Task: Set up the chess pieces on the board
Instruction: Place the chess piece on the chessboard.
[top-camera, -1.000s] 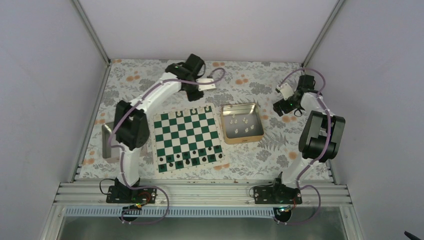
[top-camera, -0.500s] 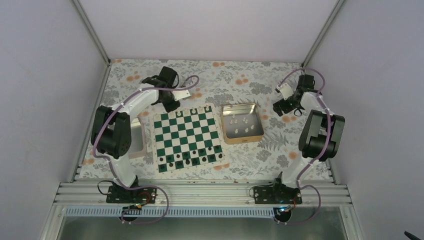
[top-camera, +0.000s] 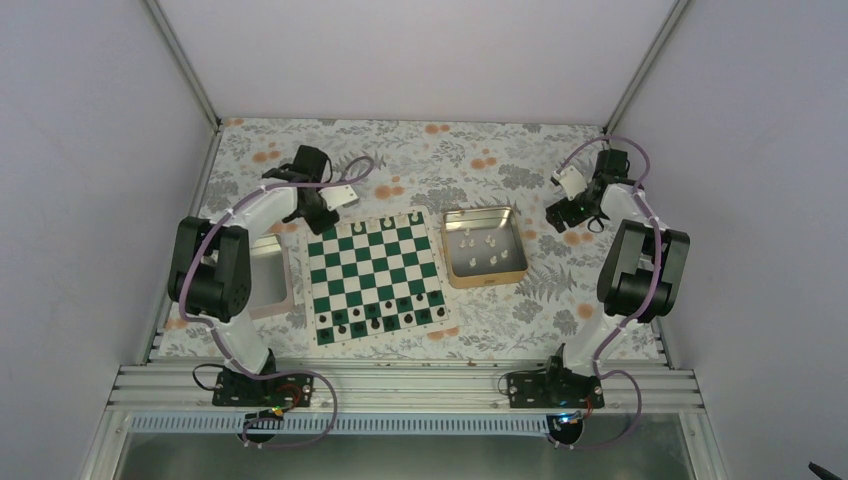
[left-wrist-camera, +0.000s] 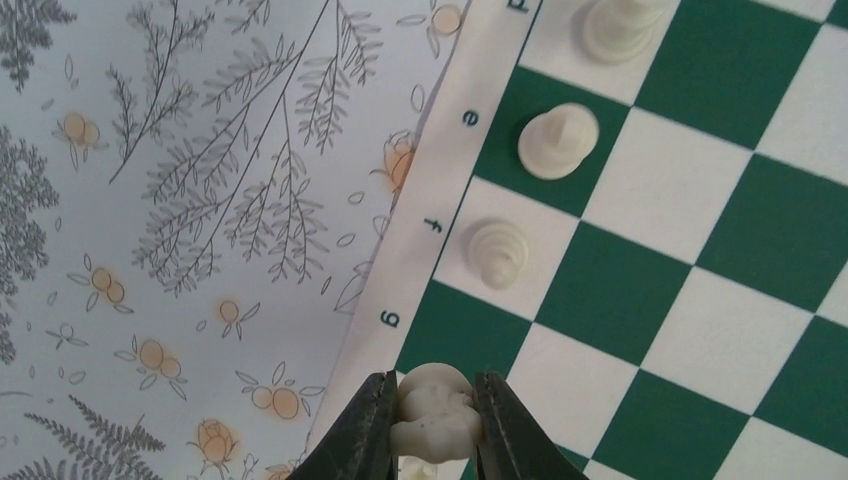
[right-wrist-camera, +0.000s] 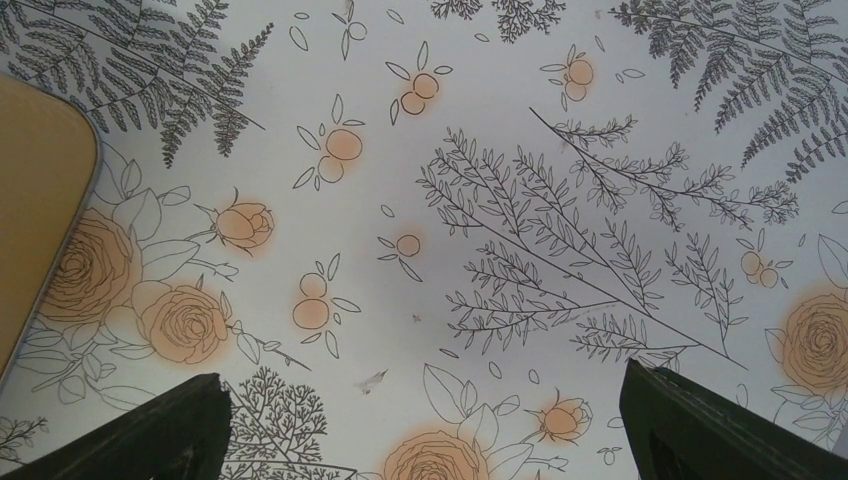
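My left gripper (left-wrist-camera: 437, 415) is shut on a cream chess piece (left-wrist-camera: 437, 418), knobbly in shape, held just over the edge of the board (left-wrist-camera: 620, 290) past the letter g. Three more cream pieces (left-wrist-camera: 498, 253) stand in a row on the edge squares beside it. Seen from the top view, that gripper (top-camera: 320, 218) hangs at the board's (top-camera: 375, 275) far left corner. Several cream pieces (top-camera: 480, 248) lie in the tan tin (top-camera: 487, 281). My right gripper (right-wrist-camera: 425, 420) is open over the flowered cloth, right of the tin (right-wrist-camera: 35, 220).
Dark pieces (top-camera: 380, 320) line the two near rows of the board. A grey tray (top-camera: 268, 290) sits left of the board, partly under my left arm. The right gripper (top-camera: 562, 214) hovers near the back right of the table, close to the wall post.
My left arm has swung left from the middle of the board's far edge to its far left corner. The right arm has not moved.
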